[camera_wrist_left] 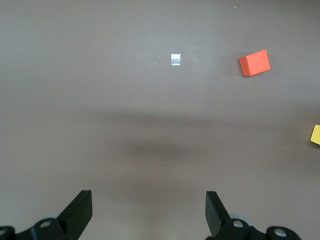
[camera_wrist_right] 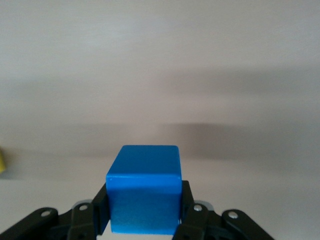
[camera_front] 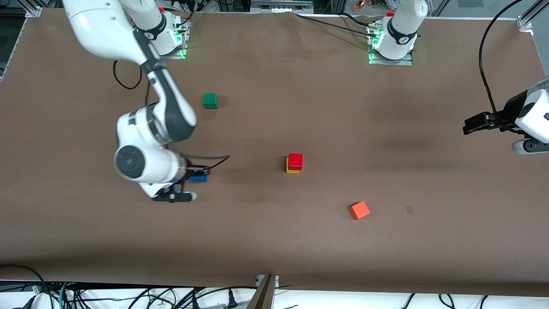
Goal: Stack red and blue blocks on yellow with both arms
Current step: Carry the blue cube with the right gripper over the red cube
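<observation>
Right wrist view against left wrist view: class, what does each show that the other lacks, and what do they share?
Only the right wrist view shows the blue block, gripped in the right pincer. Only the left wrist view shows the orange-red block, a small pale patch on the table, and the open, empty left pincer. Both show brown table and an edge of the yellow block.

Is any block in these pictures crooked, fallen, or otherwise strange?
Slightly: the red block sits a little off-centre on the yellow block, leaving a yellow edge visible. The right gripper holds the blue block squarely. Nothing has fallen.
</observation>
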